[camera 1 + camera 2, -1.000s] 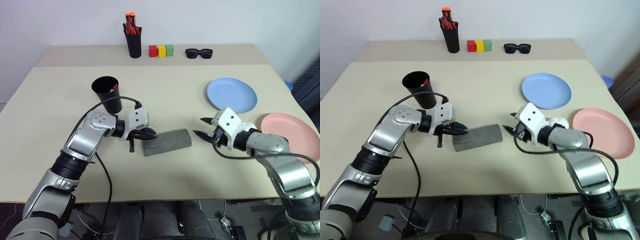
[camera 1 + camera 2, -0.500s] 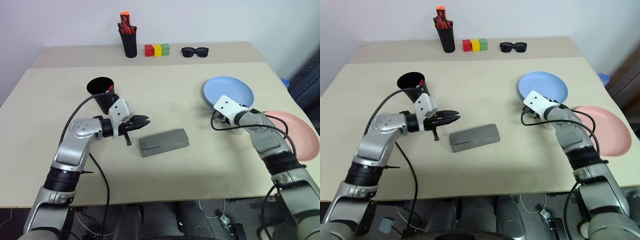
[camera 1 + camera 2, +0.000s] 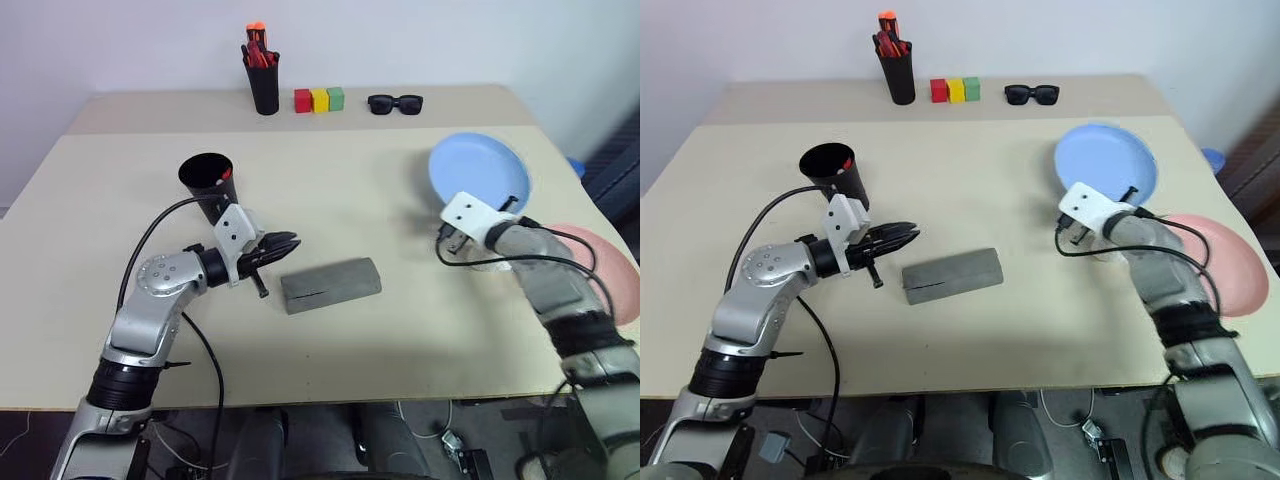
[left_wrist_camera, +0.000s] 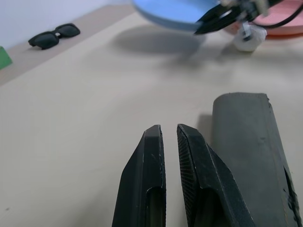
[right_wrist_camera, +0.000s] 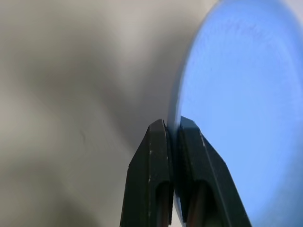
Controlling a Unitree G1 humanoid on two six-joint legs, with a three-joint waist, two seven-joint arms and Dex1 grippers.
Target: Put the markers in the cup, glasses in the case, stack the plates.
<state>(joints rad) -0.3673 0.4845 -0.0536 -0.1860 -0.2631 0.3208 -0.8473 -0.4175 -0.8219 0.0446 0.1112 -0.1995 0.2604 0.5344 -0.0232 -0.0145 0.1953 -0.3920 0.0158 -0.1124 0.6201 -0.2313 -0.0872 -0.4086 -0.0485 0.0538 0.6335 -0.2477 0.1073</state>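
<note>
right wrist view: right end effector (image 5: 173, 130) pinches blue plate (image 3: 480, 172) rim; left wrist view: left end effector (image 4: 169, 137) closed beside case (image 3: 331, 285).

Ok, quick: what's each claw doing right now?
Left claw: closed, empty, beside the grey case.
Right claw: closed on the blue plate's rim, plate tilted up.

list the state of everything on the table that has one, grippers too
blue plate: tilted up off the table, rim pinched by the right gripper
pink plate: flat on the table
case: shut, lying flat
cup: upright, red-tipped marker inside
pen pot: upright, full of pens
sunglasses: folded
left gripper: shut, empty
right gripper: shut on the plate's rim
</note>
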